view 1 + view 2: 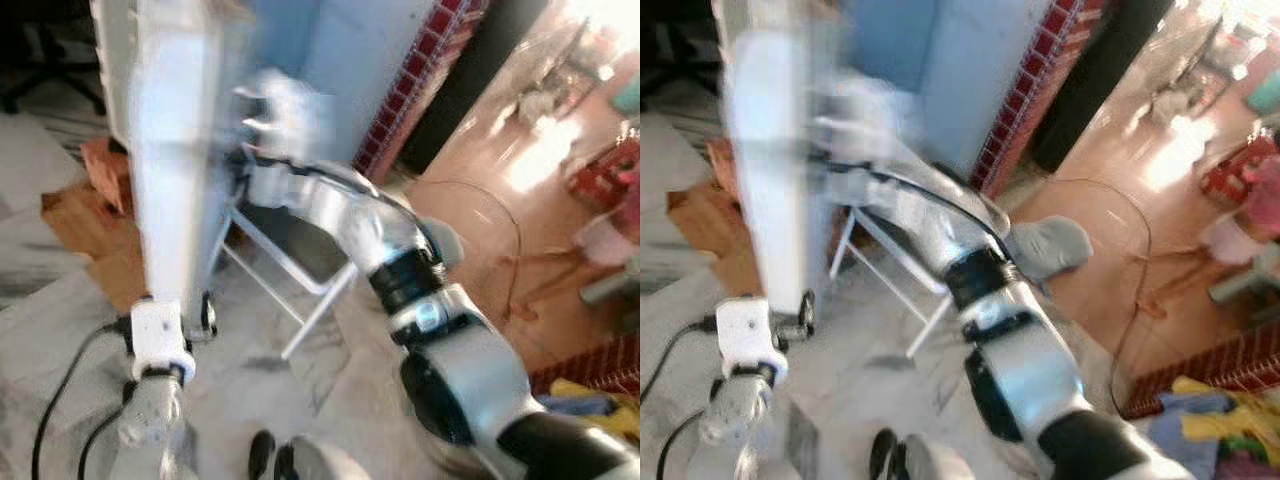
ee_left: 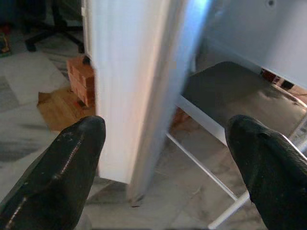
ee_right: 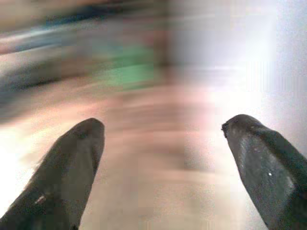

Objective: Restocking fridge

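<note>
The fridge's white door (image 1: 175, 150) stands open, edge-on and blurred, with a pale blue wall behind it. My left gripper (image 2: 165, 127) is open, its two black fingers (image 2: 72, 158) on either side of the door's lower edge without touching it. My right arm (image 1: 360, 215) reaches up beside the door. Its gripper (image 3: 163, 127) is open with nothing between the fingers, and the scene beyond it is a blur.
A white folding stand with a dark seat (image 1: 300, 240) sits beside the fridge. Bricks (image 2: 81, 79) and cardboard (image 1: 90, 225) lie to the left. A cable (image 1: 505, 235), a grey cloth (image 1: 1045, 245) and a clothes pile (image 1: 1215, 410) are on the right.
</note>
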Available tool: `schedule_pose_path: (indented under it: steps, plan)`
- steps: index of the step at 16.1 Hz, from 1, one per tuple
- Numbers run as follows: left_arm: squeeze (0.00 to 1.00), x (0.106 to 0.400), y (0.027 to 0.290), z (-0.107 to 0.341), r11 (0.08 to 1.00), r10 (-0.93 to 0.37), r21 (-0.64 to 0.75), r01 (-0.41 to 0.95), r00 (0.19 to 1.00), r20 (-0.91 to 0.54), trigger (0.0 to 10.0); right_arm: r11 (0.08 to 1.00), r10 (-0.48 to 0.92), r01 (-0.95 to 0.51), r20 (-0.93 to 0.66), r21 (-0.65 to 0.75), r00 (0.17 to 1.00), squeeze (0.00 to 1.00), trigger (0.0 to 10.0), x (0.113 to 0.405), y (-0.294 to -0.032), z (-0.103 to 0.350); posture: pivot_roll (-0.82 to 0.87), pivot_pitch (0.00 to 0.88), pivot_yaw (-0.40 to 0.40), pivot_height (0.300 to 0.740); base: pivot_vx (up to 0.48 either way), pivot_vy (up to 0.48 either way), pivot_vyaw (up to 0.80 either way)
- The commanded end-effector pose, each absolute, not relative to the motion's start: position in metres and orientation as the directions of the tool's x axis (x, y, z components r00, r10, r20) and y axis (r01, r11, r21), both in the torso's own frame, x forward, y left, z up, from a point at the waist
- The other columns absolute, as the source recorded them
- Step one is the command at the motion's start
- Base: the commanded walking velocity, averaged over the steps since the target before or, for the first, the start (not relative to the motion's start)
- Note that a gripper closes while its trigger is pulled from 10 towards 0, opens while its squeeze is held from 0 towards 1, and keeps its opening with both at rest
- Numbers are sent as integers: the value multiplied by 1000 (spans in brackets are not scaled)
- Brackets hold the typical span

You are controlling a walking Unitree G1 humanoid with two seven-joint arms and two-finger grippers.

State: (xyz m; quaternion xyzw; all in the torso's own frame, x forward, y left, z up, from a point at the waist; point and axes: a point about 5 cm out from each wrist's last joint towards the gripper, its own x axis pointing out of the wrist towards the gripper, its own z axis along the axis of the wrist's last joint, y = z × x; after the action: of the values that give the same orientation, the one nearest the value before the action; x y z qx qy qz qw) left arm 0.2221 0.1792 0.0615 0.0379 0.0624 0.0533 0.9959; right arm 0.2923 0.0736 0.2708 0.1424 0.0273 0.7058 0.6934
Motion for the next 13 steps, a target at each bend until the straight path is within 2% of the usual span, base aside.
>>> schedule_pose_path:
  steps: [1, 2, 3, 5, 6, 7, 8, 9, 10, 12, 13]
  plan:
    - [0, 224, 178, 59, 994, 86, 73, -77, 988, -126, 10000, -449, 879, -818, 340, 359, -333, 0, 10000, 224, 106, 243, 356, 0, -269, 740, 0, 0, 0]
    - [0, 225, 178, 59, 995, 81, 74, -72, 988, -128, 10000, -433, 888, -833, 321, 344, -329, 0, 10000, 227, 99, 235, 356, 0, -269, 740, 0, 0, 0]
    - [0, 226, 178, 58, 995, 76, 75, -67, 988, -132, 10000, -367, 920, -856, 277, 365, -277, 0, 10000, 240, 91, 222, 344, 0, -260, 740, 0, 0, 0]
    - [0, 230, 177, 60, 994, 66, 100, -53, 989, -129, 10000, -43, 995, -913, 100, 405, -2, 0, 10000, 289, 60, 176, 332, 3, -234, 740, 0, 0, 0]
    - [0, 230, 178, 60, 993, 70, 100, -57, 989, -131, 10000, 94, 994, -923, 18, 373, 109, 0, 10000, 304, 49, 160, 329, 5, -227, 740, 0, 0, 0]
    - [0, 230, 178, 60, 994, 69, 98, -56, 988, -135, 10000, 155, 988, -924, -32, 350, 154, 0, 10000, 309, 41, 153, 328, 10, -221, 740, 0, 0, 0]
    - [0, 228, 178, 61, 996, 39, 88, -28, 992, -121, 10000, 318, 944, -920, -172, 228, 283, 0, 10000, 321, 15, 139, 324, 15, -214, 740, 0, 0, 0]
    - [0, 227, 177, 61, 997, 29, 80, -20, 993, -117, 10000, 374, 916, -913, -218, 161, 337, 0, 10000, 324, 8, 136, 323, 18, -211, 740, 0, 0, 0]
    - [0, 225, 176, 61, 997, 20, 81, -11, 993, -114, 10000, 404, 874, -915, -297, 5, 385, 0, 10000, 328, -4, 129, 323, 21, -210, 740, 0, 0, 0]
    - [0, 224, 176, 60, 996, 32, 86, -21, 992, -123, 10000, 400, 802, -902, -414, -166, 431, 0, 10000, 334, -22, 116, 321, 30, -208, 740, 0, 0, 0]
    - [0, 223, 176, 59, 996, 31, 83, -21, 992, -123, 10000, 393, 786, -897, -433, -203, 442, 0, 10000, 338, -27, 112, 318, 32, -207, 740, 0, 0, 0]
